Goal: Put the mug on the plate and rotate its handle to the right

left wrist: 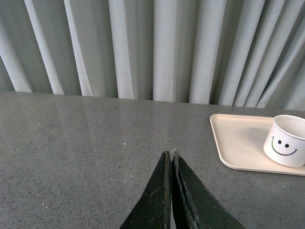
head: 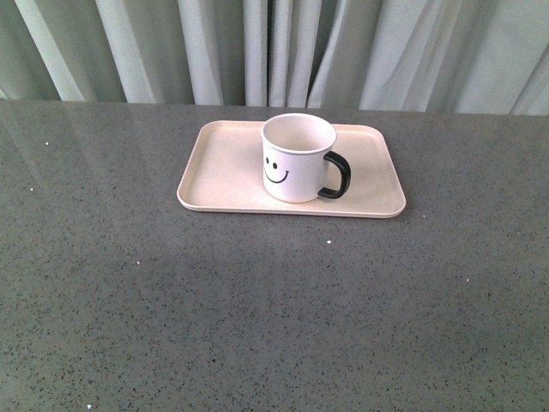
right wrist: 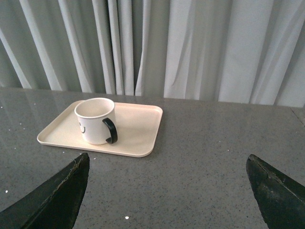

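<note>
Grey speckled table bearing one pale pink plate.
The plate lies flat on the tabletop with its long side running across. The table's far edge runs close behind the plate, most of the stone-like surface spreads in front of it, and a tiny white fleck sits just before the plate's near rim.

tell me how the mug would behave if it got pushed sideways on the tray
The mug looks like glazed ceramic, so probably stiff and breakable if dropped. It stands upright, short and wide, so it would likely slide on the smooth tray rather than tip. Pushing the handle would probably spin it.
</note>
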